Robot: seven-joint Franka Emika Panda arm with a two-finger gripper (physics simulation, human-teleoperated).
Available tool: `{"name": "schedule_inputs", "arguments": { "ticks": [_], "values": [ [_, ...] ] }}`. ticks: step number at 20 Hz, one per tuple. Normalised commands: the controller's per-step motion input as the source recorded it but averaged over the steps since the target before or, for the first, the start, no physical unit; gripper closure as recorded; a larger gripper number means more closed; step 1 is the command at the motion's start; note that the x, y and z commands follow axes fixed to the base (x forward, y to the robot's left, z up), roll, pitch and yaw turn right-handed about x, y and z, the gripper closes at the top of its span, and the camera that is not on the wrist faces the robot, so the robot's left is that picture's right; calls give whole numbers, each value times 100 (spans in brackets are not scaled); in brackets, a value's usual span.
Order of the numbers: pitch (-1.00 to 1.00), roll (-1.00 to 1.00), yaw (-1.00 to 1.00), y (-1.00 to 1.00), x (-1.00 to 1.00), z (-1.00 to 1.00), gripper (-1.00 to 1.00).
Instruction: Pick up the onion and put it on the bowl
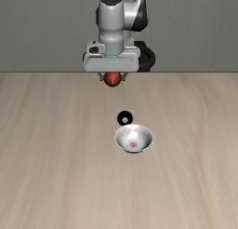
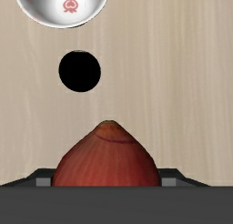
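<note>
Arm: the Franka arm [image 1: 119, 14] is reaching down at the far side of the worktop [image 1: 46, 158], with its wrist pointing straight down.

Fingers: the fingers [image 2: 41, 179] are standing spread about as wide as the onion's body and pinching it from two sides. In the wrist view a grey tip is showing at each flank of the bulb, pressed against the skin.

Onion: the reddish-brown onion [image 1: 112, 80] [image 2: 107, 159] is sitting right between the two tips, centred in the gap. Its broad part is filling the space between them and its pointed end is sticking out beyond them, away from the hand. In the exterior view it is hanging just under the hand, and I cannot tell whether its tip is touching the wood.

Black disc: a small round black thing [image 1: 124, 117] [image 2: 79, 72] is lying on the worktop between the onion and the bowl. It is apart from the onion and just beside the bowl's rim.

Bowl: the white bowl [image 1: 134, 138] [image 2: 41, 11] is standing upright with its mouth up. It is well apart from the onion and slightly toward the exterior view's right of the hand. A small red pattern is showing on its inner surface in the wrist view.

Worktop: pale wood grain is running under everything.
</note>
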Motion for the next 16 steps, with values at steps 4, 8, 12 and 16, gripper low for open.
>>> {"name": "schedule_inputs", "arguments": {
  "ticks": [4, 8, 12, 16],
  "values": [
    [0, 0, 0, 0, 100, 0, 100],
    [0, 0, 0, 0, 100, 0, 100],
    [0, 0, 0, 0, 100, 0, 100],
    [0, 0, 0, 25, 75, 0, 100]
  ]
}}
